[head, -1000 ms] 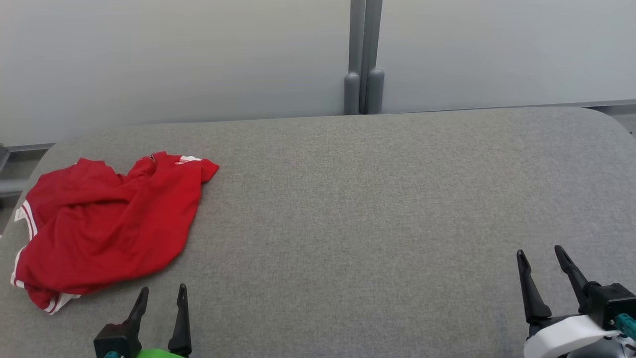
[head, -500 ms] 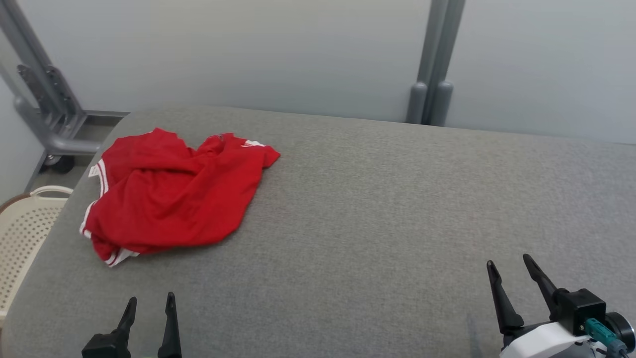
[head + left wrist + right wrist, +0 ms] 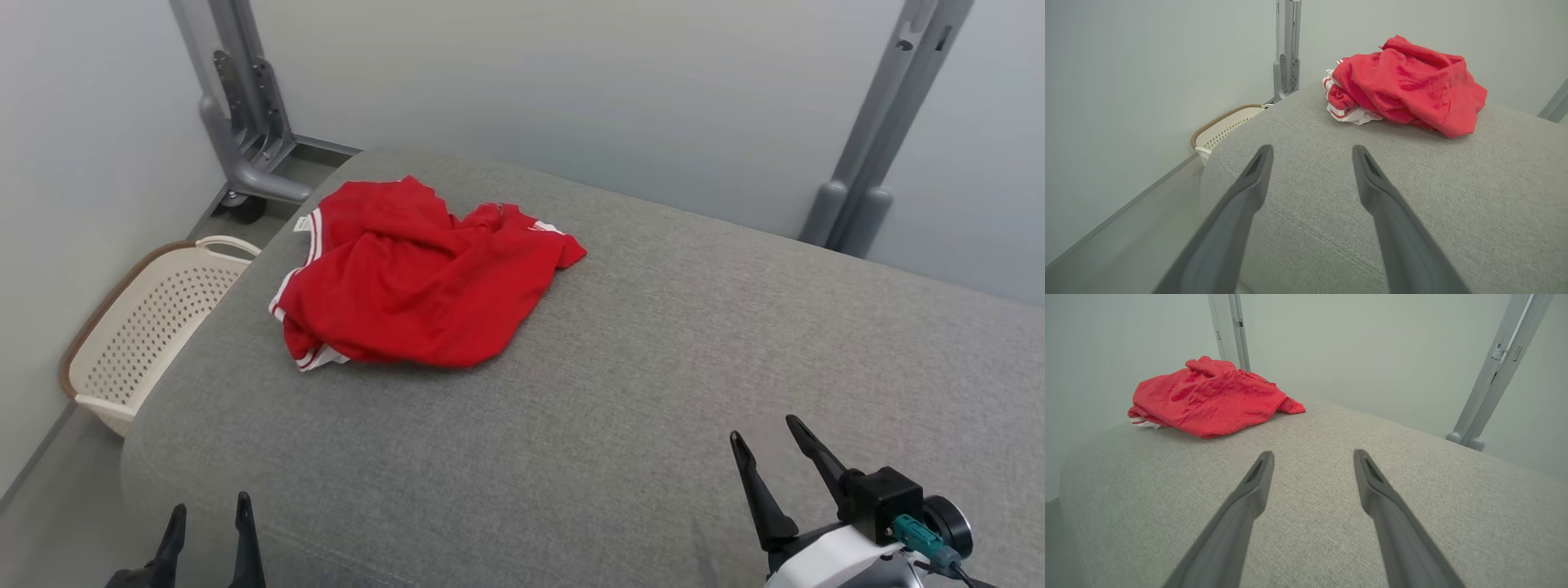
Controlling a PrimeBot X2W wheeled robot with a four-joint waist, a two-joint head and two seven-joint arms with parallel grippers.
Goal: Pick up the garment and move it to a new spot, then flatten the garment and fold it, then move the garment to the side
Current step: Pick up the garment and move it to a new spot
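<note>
A crumpled red garment (image 3: pixel 412 278) with white trim lies in a heap near the far left corner of the grey fabric table (image 3: pixel 620 359). The left wrist view has the garment (image 3: pixel 1404 83) ahead and to the right; the right wrist view has the garment (image 3: pixel 1208 396) ahead and to the left. My left gripper (image 3: pixel 208 510) stands open at the table's near left corner, well short of the garment. My right gripper (image 3: pixel 763 433) stands open over the near right of the table, with nothing between its fingers.
A cream perforated laundry basket (image 3: pixel 151 322) sits on the floor left of the table, against the pale wall. Grey metal posts (image 3: pixel 886 139) rise behind the table at the right and at the back left. The table's rounded left edge (image 3: pixel 175 384) drops to the floor.
The camera has swung to the left, so the garment sits nearer the picture's middle and the basket has come into view. Both grippers stay open and the garment lies as before.
</note>
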